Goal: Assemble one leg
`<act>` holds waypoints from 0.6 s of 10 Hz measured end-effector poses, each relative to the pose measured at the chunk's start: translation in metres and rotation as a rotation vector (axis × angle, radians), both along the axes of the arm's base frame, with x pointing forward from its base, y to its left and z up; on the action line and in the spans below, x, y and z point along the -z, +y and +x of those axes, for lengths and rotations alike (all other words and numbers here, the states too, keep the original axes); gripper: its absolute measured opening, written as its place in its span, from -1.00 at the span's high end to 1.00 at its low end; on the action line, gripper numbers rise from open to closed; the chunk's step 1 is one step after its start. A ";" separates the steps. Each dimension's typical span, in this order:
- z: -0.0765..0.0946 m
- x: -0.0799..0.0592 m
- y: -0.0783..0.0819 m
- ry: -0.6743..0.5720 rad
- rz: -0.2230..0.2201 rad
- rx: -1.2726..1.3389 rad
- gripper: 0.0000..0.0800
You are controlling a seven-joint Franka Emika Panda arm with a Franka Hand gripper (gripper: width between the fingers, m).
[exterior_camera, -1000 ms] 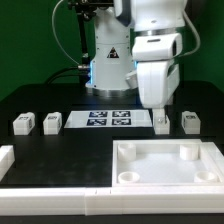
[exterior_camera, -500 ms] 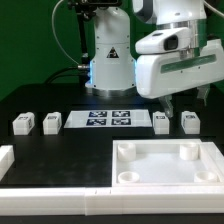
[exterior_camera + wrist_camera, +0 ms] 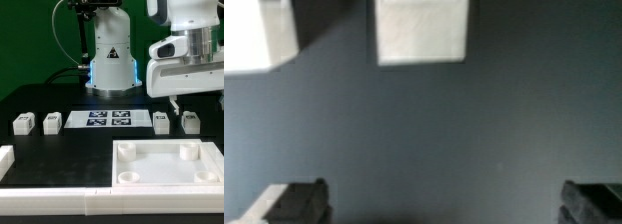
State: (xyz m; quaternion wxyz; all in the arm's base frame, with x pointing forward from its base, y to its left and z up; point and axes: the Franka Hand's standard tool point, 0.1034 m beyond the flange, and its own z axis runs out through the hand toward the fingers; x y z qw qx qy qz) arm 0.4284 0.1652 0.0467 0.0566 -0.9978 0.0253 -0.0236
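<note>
Matt black, smooth and unreflective across the table [image 3: 60, 150]. White plastic, smooth with a dull sheen, for each leg [image 3: 51, 122], with a printed black-and-white tag flat on the face. Same white plastic, slightly satin, on the tray [image 3: 118, 165]. Thin, flat, paper-like white on the marker board [image 3: 72, 120]. Glossy white moulded plastic over the arm casing [image 3: 185, 70], catching light. Dark and matt on the fingers [image 3: 292, 203]; material hard to tell through the blur.
</note>
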 end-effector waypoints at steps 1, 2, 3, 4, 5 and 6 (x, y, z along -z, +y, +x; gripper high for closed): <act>-0.001 0.001 -0.001 0.018 -0.003 -0.003 -0.62; -0.006 0.002 -0.005 0.124 -0.020 -0.034 -0.62; -0.007 0.002 -0.007 0.236 -0.030 -0.044 -0.62; -0.013 0.007 -0.006 0.342 -0.040 -0.043 -0.62; -0.023 0.012 -0.009 0.441 -0.052 -0.045 -0.62; -0.031 0.014 -0.011 0.552 -0.063 -0.050 -0.62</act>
